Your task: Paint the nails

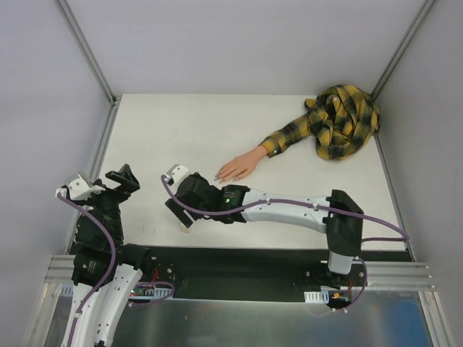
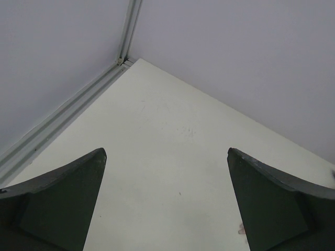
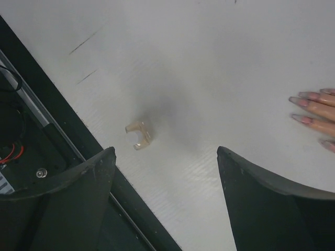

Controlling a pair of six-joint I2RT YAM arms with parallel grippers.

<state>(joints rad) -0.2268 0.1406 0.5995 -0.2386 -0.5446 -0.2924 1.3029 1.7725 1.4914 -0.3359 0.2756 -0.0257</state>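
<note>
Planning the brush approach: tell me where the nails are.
Top view: the nails tip the mannequin hand near table centre, beyond the right arm; its plaid sleeve runs to the far right corner.

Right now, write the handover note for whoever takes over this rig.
Left gripper: open, empty, over the left side of the table.
Right gripper: open, empty, over a small beige object near the table's front edge.
Nails: on the mannequin hand, which lies flat, fingertips toward the right gripper; neither gripper touches it.
Done: nothing that shows.
Left: all the painting; no brush in view.
</note>
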